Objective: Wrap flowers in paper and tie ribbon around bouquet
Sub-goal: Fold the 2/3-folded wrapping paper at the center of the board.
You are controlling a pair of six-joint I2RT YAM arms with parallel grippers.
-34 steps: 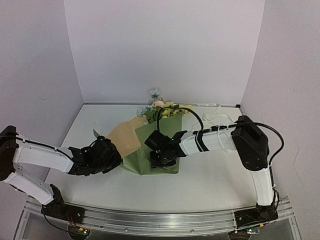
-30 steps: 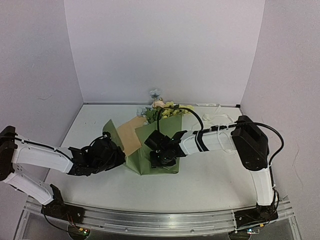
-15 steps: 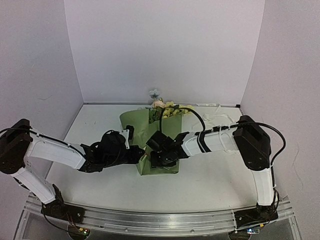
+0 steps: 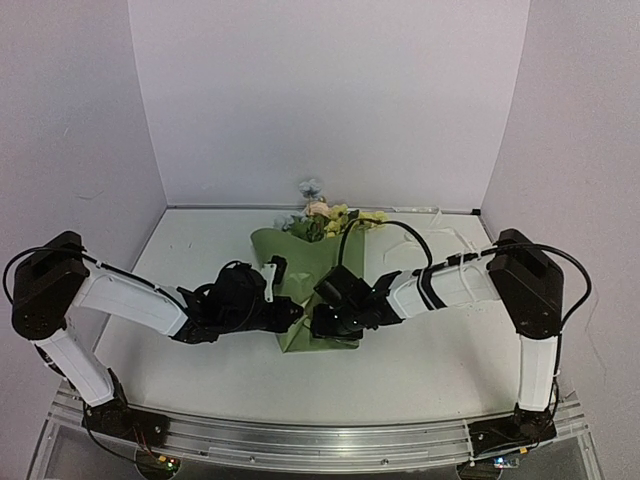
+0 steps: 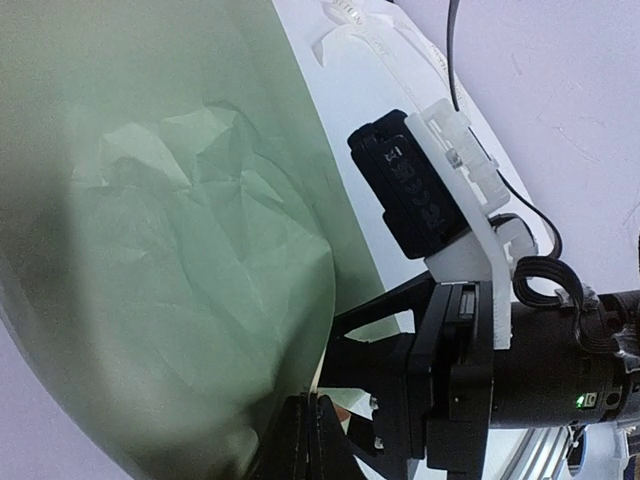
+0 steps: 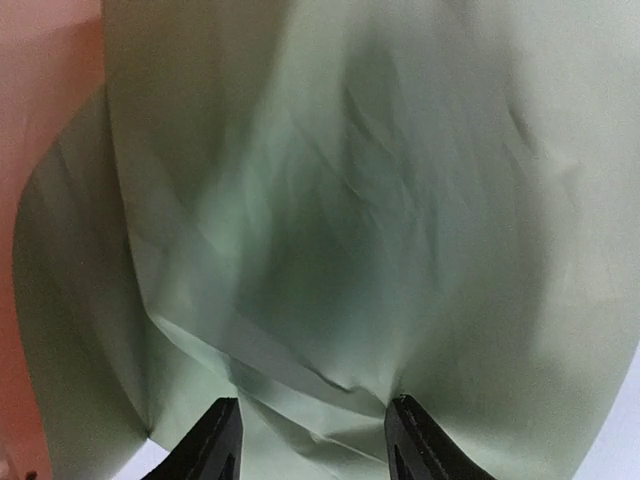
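Note:
The olive-green paper (image 4: 300, 265) lies folded over the flowers (image 4: 330, 218), whose yellow and pink blooms stick out at its far end. My left gripper (image 4: 288, 312) is shut on the paper's edge, and in the left wrist view its fingertips (image 5: 310, 440) pinch that thin edge while the creased paper (image 5: 180, 250) arches over. My right gripper (image 4: 325, 322) stands open on the near end of the wrap. In the right wrist view its fingertips (image 6: 415, 435) press into the puckered paper (image 6: 330, 200). The cream ribbon (image 4: 447, 238) lies loose at the back right.
White walls close in the table on three sides. The two wrists sit nearly touching over the wrap's near end, and the right gripper's black body (image 5: 450, 400) fills the left wrist view. The paper's tan reverse (image 6: 40, 100) is hidden from above.
My left gripper has carried the paper's left flap up and over to the right, hiding the tan underside. The right gripper has shifted slightly right and stayed on the wrap.

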